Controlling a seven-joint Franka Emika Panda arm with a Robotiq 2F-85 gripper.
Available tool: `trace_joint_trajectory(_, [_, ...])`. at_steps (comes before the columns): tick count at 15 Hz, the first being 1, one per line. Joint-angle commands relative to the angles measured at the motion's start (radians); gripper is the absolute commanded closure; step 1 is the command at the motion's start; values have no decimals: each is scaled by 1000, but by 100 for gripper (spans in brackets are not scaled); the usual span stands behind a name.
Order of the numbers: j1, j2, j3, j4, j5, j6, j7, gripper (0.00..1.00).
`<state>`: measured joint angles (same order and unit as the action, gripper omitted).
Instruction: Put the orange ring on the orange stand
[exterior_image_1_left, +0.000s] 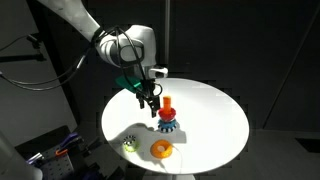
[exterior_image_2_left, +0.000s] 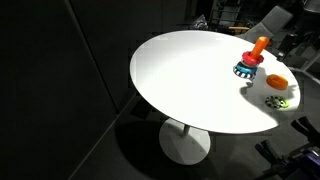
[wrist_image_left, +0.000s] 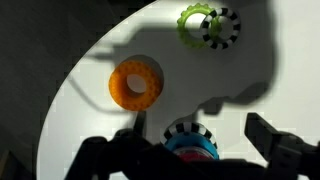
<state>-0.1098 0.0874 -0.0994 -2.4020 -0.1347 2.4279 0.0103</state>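
Note:
The orange ring (exterior_image_1_left: 161, 149) lies flat on the round white table (exterior_image_1_left: 215, 105), near its front edge; it also shows in the other exterior view (exterior_image_2_left: 277, 81) and in the wrist view (wrist_image_left: 135, 83). The orange stand (exterior_image_1_left: 167, 106) is an upright peg with a red ring and a blue toothed ring (exterior_image_1_left: 168, 123) at its foot; it also shows in an exterior view (exterior_image_2_left: 258, 48). My gripper (exterior_image_1_left: 150, 101) hangs just beside the peg, above the table. In the wrist view its fingers (wrist_image_left: 196, 135) are spread, empty, with the blue toothed ring (wrist_image_left: 190, 139) between them.
A small green ring and a black-and-white striped ring lie overlapping near the table's front edge, beside the orange ring; they also show in the wrist view (wrist_image_left: 208, 26) and an exterior view (exterior_image_2_left: 277, 100). The surroundings are dark, with clutter (exterior_image_1_left: 50, 150) below the table.

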Motion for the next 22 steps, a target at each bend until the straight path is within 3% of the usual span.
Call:
trace_joint_trajectory(1, [4,0,-4,1,1,-2,-1,0])
trace_joint_trajectory(11, [-11,116,-33,17,0,84,-28,0])
trace_joint_trajectory(22, [-35,281,-27,35,14,269,-125,0])
